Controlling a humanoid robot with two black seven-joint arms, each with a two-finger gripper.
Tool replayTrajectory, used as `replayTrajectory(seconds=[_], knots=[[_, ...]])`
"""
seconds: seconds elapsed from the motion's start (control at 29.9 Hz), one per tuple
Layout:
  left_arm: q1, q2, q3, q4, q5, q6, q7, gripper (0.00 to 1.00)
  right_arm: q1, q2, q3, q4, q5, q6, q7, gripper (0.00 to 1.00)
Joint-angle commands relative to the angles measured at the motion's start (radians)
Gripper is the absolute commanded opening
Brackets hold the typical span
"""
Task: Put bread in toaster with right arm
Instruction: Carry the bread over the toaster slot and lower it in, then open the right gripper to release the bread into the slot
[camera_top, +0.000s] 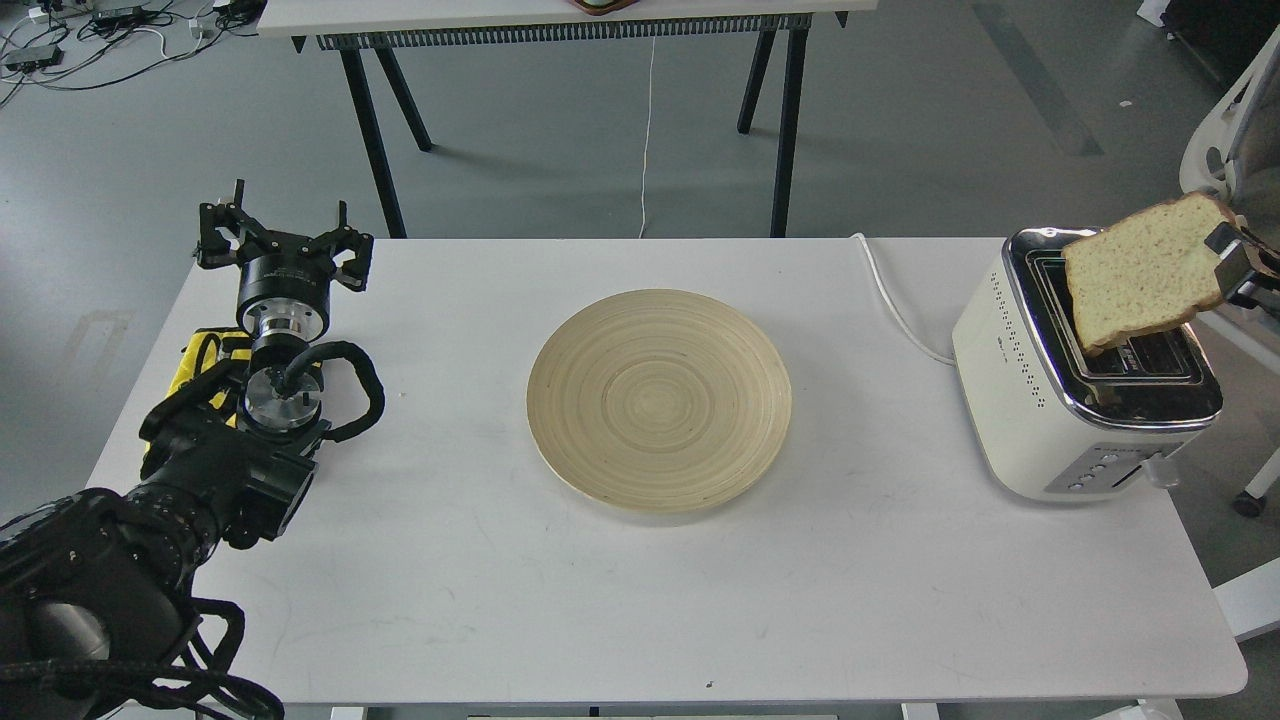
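A slice of pale tan bread (1140, 272) with a brown crust hangs tilted just over the chrome top of the cream-white toaster (1060, 385) at the table's right end. Its lower corner is over the slots. My right gripper (1238, 262) shows only at the right edge, shut on the bread's right edge; the rest of that arm is out of view. My left gripper (283, 238) rests over the table's far left corner, fingers spread open and empty.
An empty round wooden plate (659, 399) lies mid-table. The toaster's white cord (895, 305) runs off the back edge. A second table (560, 20) stands behind. A white chair (1235, 140) is beyond the right edge.
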Motion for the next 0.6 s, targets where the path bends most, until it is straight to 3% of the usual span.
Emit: replayTrajectory(seconds=[0.0,0.33,0.37,0.44,0.57], knots=[[0.000,0.000,0.000,0.000,0.000,0.000,0.000,1.00,-0.017,0.010,0.001,0.001,-0.001,0.000,0.001,0.15],[0.000,0.000,0.000,0.000,0.001,0.000,0.000,1.00,-0.055,0.111,0.001,-0.058,0.000,0.000,0.000,0.17],[0.000,0.000,0.000,0.000,0.001,0.000,0.000,1.00,-0.058,0.126,0.002,-0.071,0.000,0.000,0.000,0.21],[0.000,0.000,0.000,0.000,0.000,0.000,0.000,1.00,-0.063,0.157,0.002,-0.104,0.002,0.000,0.000,0.41],[0.000,0.000,0.000,0.000,0.000,0.000,0.000,1.00,-0.063,0.203,0.002,-0.127,0.002,0.000,0.000,0.64]])
